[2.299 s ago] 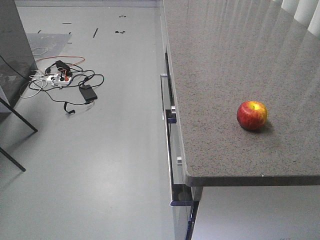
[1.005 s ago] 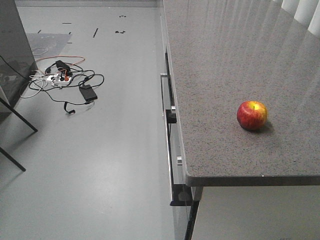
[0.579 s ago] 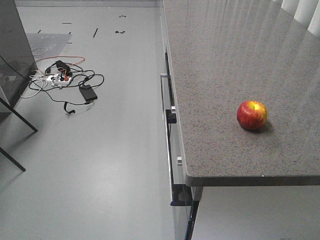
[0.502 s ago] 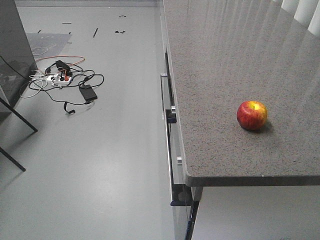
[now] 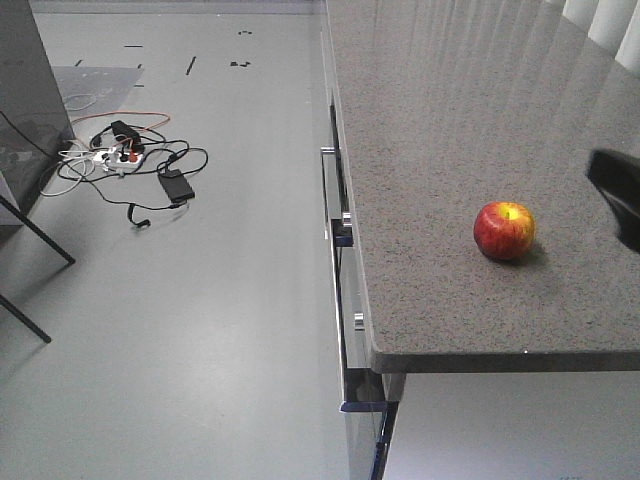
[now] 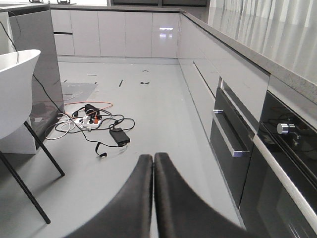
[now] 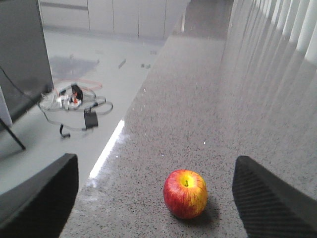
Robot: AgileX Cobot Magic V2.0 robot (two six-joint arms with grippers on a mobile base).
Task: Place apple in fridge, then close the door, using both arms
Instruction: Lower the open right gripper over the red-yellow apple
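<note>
We see the apple [image 5: 504, 231] sitting on the speckled counter [image 5: 450, 120], near its front edge. Our right hand [image 7: 153, 161] hovers just short of it, fingers spread wide. Our left hand [image 6: 153, 157] is pinched closed, empty, above the floor [image 6: 148, 114].

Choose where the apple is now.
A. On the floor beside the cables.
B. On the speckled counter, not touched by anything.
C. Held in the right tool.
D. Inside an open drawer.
B: the apple rests on the counter, and the right tool is open and apart from it.
</note>
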